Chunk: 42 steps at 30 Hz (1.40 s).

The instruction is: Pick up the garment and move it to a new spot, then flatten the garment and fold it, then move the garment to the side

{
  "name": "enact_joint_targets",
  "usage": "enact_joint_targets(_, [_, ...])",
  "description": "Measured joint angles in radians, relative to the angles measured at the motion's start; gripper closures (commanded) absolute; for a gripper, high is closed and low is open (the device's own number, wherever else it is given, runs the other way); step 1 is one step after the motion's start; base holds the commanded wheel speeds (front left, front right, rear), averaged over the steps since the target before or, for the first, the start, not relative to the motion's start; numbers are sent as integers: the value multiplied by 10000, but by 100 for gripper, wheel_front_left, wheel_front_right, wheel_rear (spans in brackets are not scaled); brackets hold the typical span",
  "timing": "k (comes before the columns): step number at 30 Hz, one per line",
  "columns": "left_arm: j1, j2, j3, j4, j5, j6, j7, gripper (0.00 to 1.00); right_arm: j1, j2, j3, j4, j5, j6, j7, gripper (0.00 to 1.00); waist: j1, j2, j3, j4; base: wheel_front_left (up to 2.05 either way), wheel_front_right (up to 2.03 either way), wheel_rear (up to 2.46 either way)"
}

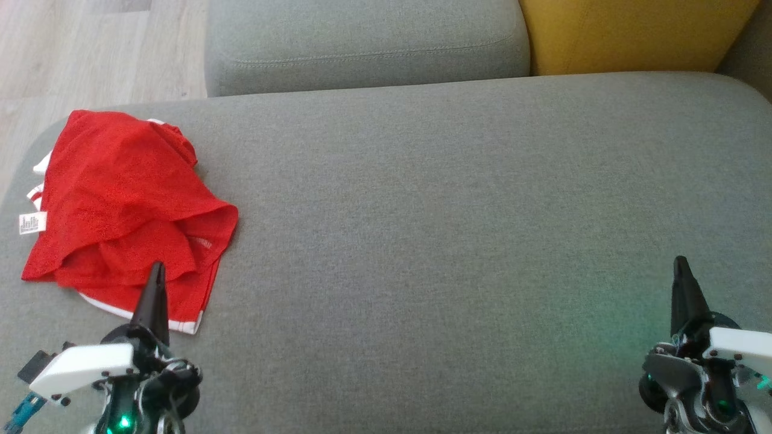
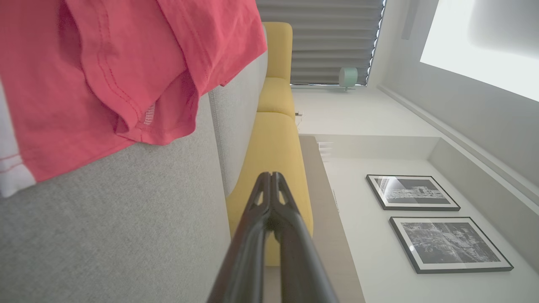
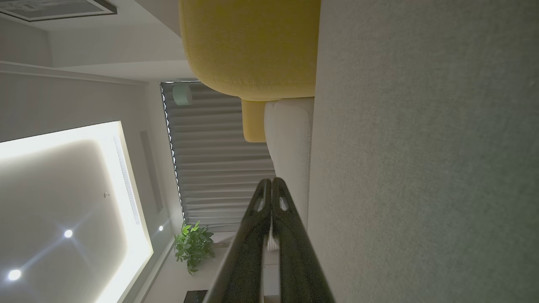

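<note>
Red garment (image 1: 123, 202) lies crumpled at far left of grey sofa seat (image 1: 458, 211). Left gripper (image 1: 158, 268) near its hem, right gripper (image 1: 680, 263) well apart; both closed, empty. Advice: open left jaws first, pinch thick fold, lift cleanly.

- The garment (image 1: 129, 205) lies on the sofa seat (image 1: 452, 211), at about 9 o'clock, close to the seat's left edge.
- The left end effector (image 1: 157, 268) sits at 7 o'clock; in the head view its tip overlaps the garment's near edge.
- The right end effector (image 1: 680, 262) sits at 5 o'clock, over bare seat, well apart from the garment.
- Behind the seat, a back cushion (image 1: 362, 42) stands at 12 o'clock, and a second cushion (image 1: 627, 33) just beside it at 1 o'clock.
- The floor (image 1: 90, 48) lies at 11 o'clock, beyond the seat's left corner.
</note>
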Motion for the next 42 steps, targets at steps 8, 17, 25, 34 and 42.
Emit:
enact_joint_targets(8, [583, -130, -38, 652, -6, 17, -31, 0, 493, 61, 35, 642, 0, 0, -19, 0, 0, 0, 4, -1, 0, 0, 0])
enact_joint_targets(17, [644, -130, -54, 523, -6, 17, -286, 0, 526, 61, 130, 527, -259, -2, -276, 0, 0, 0, 11, 1, 0, 0, 0])
enact_joint_targets(25, [636, -130, -17, 470, 314, 17, -525, 0, 455, 61, 127, 397, -1018, -2, -495, 0, 0, 0, 37, -14, 0, 0, 0])
enact_joint_targets(34, [352, -130, 82, 280, 1181, 17, -788, 0, 267, 61, 128, 188, -2429, -2, -738, 0, 0, 0, 99, -11, 0, 0, 0])
enact_joint_targets(42, [222, -128, 318, -232, 2111, 15, -999, 0, -4, 59, 244, -176, -3985, -2, -976, 0, 0, 0, 120, 6, 0, 0, 0])
